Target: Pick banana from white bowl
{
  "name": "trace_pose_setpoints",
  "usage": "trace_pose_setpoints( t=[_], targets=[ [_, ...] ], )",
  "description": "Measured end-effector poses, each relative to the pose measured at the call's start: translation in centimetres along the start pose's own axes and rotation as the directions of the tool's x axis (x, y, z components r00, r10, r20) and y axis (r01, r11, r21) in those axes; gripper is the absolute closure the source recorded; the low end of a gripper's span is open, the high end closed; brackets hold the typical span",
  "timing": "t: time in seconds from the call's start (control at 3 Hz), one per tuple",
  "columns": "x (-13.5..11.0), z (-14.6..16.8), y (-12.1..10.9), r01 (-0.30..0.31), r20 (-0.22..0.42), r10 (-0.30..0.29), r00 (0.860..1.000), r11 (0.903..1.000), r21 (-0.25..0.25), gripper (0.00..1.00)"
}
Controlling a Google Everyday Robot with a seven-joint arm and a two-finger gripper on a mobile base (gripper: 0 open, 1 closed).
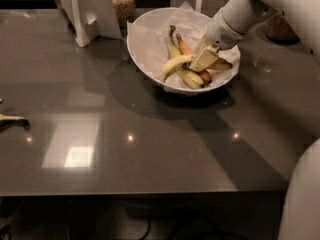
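The white bowl point(145, 44) stands at the back middle of the dark table, lined with crumpled white paper. The banana point(175, 65), pale yellow and curved, lies in it on top of the others. Its right end reaches my gripper. A slimmer greenish-yellow banana point(186, 77) with a dark stem and an orange-brown one point(184, 46) lie beside and under it. My gripper point(203, 60) comes down from the upper right on the white arm point(240, 14). It is inside the bowl, touching the banana's right end.
A white folded card stand point(82, 14) and a jar of grains point(122, 1) stand behind the bowl on the left. A woven basket point(280, 26) is at the back right. A small yellow thing point(12, 119) lies at the left table edge. My white body point(300, 199) fills the lower right.
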State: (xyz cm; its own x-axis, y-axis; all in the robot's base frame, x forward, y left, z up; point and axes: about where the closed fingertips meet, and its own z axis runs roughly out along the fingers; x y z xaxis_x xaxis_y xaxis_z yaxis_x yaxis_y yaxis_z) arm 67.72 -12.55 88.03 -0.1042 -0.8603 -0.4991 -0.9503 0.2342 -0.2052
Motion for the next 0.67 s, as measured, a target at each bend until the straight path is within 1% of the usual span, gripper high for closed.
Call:
trace_pose_setpoints(
  t=[0.33,0.67],
  targets=[
    [-0.3,-1.9,0.6,0.015,-0.007,-0.015,1.000,0.9998,0.014,0.99],
    [-1.4,-4.9,2.1,0.046,0.015,-0.047,0.999,0.9985,0.031,1.00]
  ],
)
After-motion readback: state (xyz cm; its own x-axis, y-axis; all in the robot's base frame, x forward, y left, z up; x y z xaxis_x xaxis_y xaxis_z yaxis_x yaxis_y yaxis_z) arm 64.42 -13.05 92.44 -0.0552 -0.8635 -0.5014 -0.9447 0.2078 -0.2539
